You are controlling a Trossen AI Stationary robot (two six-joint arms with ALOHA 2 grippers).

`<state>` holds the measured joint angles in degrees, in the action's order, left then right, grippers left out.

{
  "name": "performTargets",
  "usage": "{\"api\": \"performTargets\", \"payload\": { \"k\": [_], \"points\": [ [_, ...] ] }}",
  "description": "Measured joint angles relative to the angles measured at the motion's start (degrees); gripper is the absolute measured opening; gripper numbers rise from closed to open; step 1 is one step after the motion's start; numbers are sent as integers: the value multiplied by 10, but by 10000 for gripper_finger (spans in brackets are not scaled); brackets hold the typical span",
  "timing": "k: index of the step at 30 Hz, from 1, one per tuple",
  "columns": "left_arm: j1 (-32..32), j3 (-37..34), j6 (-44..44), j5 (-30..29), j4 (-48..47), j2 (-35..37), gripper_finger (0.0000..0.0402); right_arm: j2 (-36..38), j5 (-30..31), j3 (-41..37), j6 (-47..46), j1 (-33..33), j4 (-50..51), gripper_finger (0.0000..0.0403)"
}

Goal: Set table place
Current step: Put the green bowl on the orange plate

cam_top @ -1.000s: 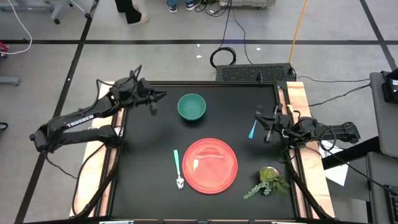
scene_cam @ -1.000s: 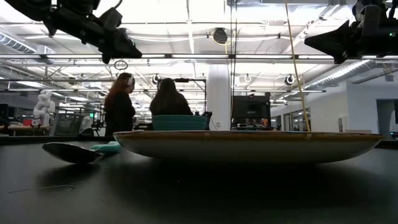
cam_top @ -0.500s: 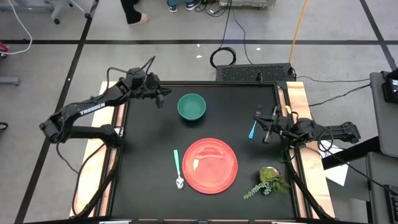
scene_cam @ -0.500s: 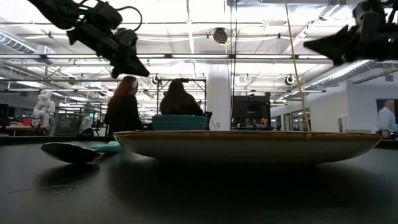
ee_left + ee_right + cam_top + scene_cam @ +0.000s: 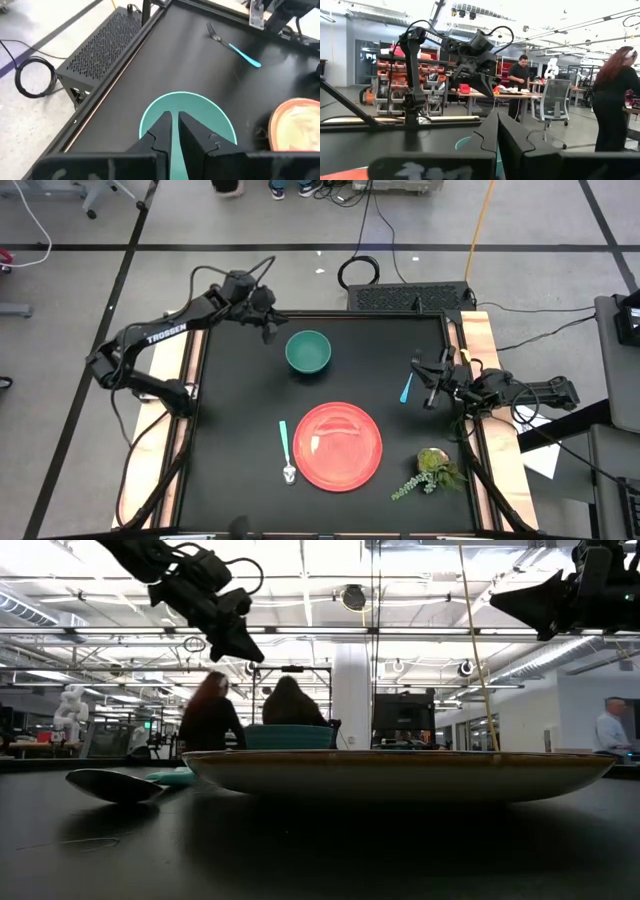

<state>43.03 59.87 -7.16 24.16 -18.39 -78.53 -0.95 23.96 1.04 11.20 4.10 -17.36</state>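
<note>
The black tabletop point(image 5: 240, 410) carried the red plate point(image 5: 337, 445) at lower centre, a teal-handled spoon point(image 5: 286, 450) just left of it. The left gripper point(image 5: 268, 326) hung at upper left beside the green bowl point(image 5: 307, 351), fingers nearly pressed together. The right gripper point(image 5: 428, 383) waited at the right edge near a blue fork point(image 5: 407, 387), fingers apparently together.

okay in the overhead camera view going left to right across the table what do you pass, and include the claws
Left claw → spoon → green bowl → red plate → blue-handled fork → right claw → small plant, all over or on the black table.
</note>
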Motion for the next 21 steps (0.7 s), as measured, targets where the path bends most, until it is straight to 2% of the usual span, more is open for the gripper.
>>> {"api": "performTargets", "payload": {
  "k": [8, 13, 21],
  "points": [
    [0, 44, -19, -1, -30, -41, 35, 0, 0, -1, -9, 0, 6, 0],
    [-1, 126, -48, -7, -135, -87, 35, 0, 0, -1, -11, 0, 6, 0],
    [-4, 234, -99, -70, -289, -165, 35, 0, 0, -1, -11, 0, 12, 0]
  ]
}}
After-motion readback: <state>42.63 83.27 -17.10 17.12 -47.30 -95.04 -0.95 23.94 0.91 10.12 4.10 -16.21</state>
